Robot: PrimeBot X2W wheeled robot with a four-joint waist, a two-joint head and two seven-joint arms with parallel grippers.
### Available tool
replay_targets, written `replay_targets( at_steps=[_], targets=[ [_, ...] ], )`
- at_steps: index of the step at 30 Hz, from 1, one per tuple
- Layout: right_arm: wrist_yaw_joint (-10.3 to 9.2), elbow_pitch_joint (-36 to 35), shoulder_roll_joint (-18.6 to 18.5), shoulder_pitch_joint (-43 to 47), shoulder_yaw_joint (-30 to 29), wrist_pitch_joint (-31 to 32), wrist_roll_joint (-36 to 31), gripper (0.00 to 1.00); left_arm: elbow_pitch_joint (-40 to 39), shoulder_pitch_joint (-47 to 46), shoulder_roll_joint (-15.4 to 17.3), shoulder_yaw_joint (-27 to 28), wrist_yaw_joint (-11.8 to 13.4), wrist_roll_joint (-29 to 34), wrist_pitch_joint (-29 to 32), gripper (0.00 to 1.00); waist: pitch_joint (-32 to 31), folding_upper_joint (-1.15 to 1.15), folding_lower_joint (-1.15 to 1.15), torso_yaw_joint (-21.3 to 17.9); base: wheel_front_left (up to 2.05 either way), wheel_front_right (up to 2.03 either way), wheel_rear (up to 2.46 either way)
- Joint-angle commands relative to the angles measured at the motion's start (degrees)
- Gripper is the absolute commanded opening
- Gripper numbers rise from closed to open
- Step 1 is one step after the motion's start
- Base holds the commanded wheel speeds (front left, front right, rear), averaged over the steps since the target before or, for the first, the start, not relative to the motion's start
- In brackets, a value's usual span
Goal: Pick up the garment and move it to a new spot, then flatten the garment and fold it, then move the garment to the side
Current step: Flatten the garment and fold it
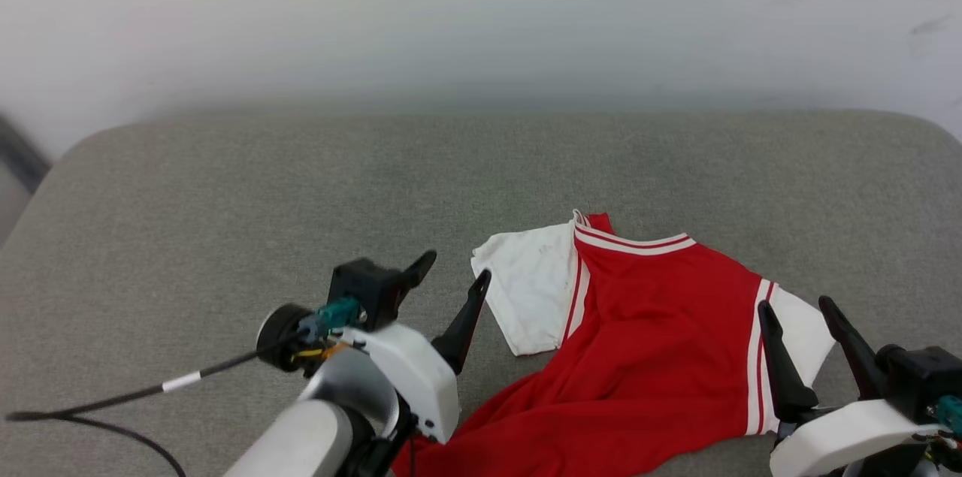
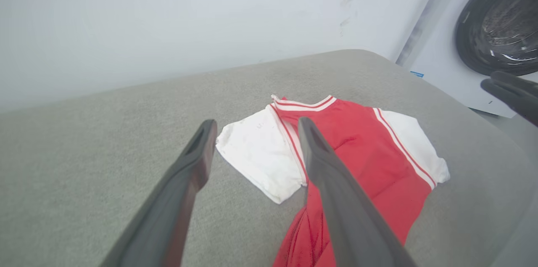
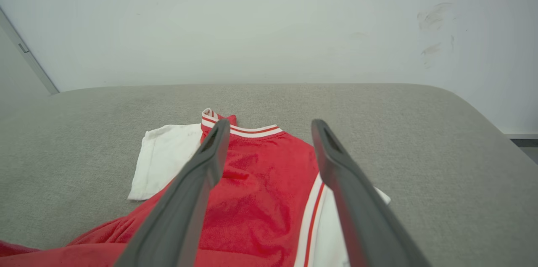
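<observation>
Head view | soft red white-sleeved jersey [image 1: 654, 342]: likely light, limp; take at striped shoulder edges | left gripper [image 1: 457, 267], right gripper [image 1: 794, 304] flank jersey, both spread, empty.

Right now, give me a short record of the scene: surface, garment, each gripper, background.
surface: grey padded surface
garment: red jersey, striped trim, white sleeves at both sides, near end bunched
left gripper: open, empty, beside the jersey's left white sleeve
right gripper: open, empty, at the jersey's right edge; contact unclear
background: white wall; washing machine
</observation>
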Motion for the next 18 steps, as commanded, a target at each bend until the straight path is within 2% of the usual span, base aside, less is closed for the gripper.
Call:
replay_targets(
  at_steps=[1,5,10,18],
  targets=[
    [-0.04,-0.8,0.1,-1.9,0.1,-0.1,0.1,1.0,1.2,-4.6,-0.6,0.4,-1.1,0.6,0.0,1.0,3.2,0.0,0.01,-1.7,0.0,0.0,0.0],
    [-0.04,-0.8,0.1,-3.6,0.5,-0.4,0.1,1.0,3.4,-10.5,-1.0,0.7,-2.6,0.8,1.4,1.0,6.9,0.0,0.01,-3.7,0.0,0.0,0.0],
    [-0.04,0.3,0.1,-6.6,0.3,-2.1,0.4,1.0,9.1,-19.5,-1.5,0.6,-5.8,0.2,4.9,1.0,12.6,0.0,0.01,-6.1,0.0,0.0,0.0],
    [-0.04,2.6,0.1,-10.5,2.2,-4.9,0.4,1.0,24.0,-29.2,-1.9,-0.5,-11.1,-4.3,16.4,1.0,18.4,0.0,0.01,-8.8,0.0,0.0,0.0]
  ],
)
